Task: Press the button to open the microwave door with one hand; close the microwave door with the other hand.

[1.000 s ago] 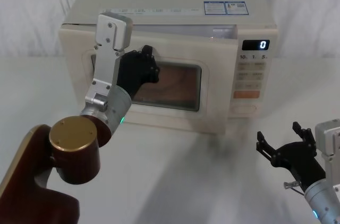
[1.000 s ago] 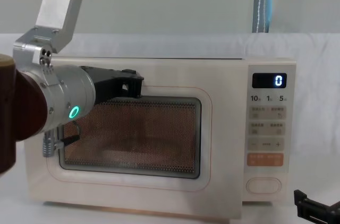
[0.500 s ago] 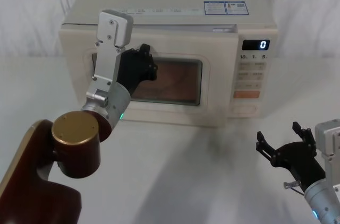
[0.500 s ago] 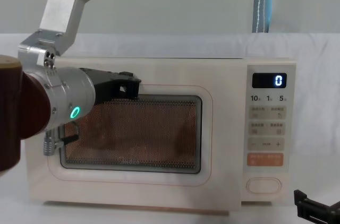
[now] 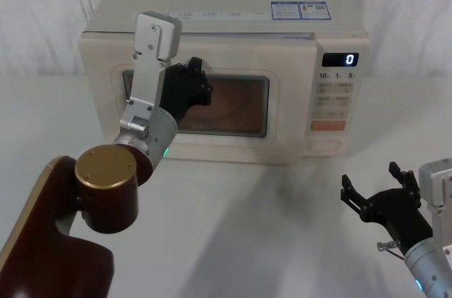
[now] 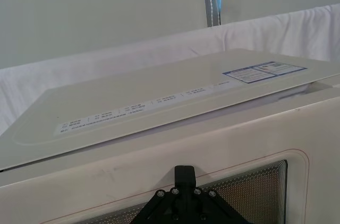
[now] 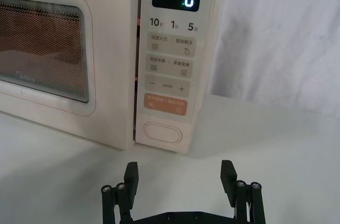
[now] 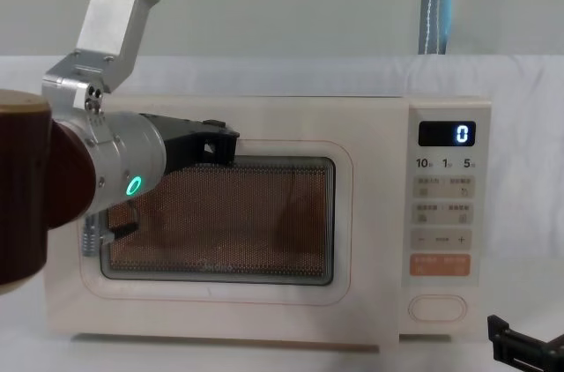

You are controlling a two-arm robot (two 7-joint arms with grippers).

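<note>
Microwave door (image 5: 212, 104), nearly flush with microwave (image 5: 233, 8) at desk's far edge. Left pincer (image 5: 192, 85) against upper window, fingers' spread hidden (cannot tell). Push squarely until latched. Right pincer (image 7: 179, 177), prongs apart, idling near desk's front right corner, below button (image 7: 162, 131).

The boxy cream microwave (image 5: 226, 30) looks like smooth, slightly glossy plastic. Its wide cream door (image 8: 220, 231) carries a dark glass window backed by fine metal mesh. Matt white cloth (image 5: 233, 241) hangs behind the table.
</note>
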